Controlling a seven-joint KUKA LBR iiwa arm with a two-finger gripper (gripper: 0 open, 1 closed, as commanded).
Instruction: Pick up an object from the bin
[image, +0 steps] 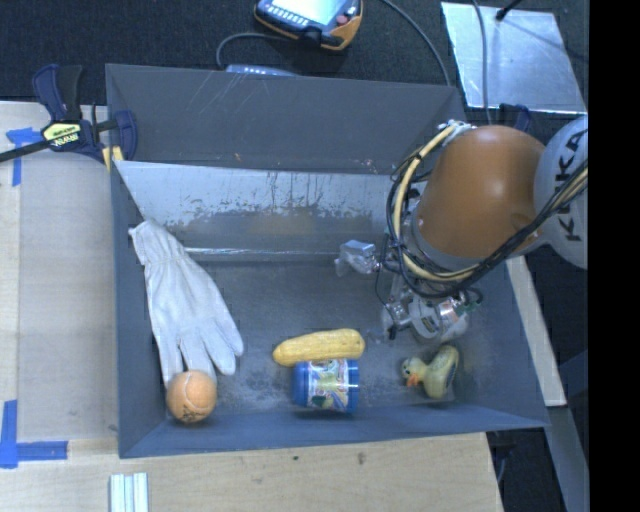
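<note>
My gripper hangs at the right side of the bin, partly hidden under the arm's orange cover. Just below it, near the bin's front right corner, sits a yellow-green rubber duck. The duck lies apart from the gripper, not between its fingers. To the left of the duck stands a small blue printed can, and a yellow corn cob rests just behind the can.
A white glove lies along the left side of the bin with its fingers toward the front. An orange ball sits at the front left corner. The arm with its orange cover and cables overhangs the right wall.
</note>
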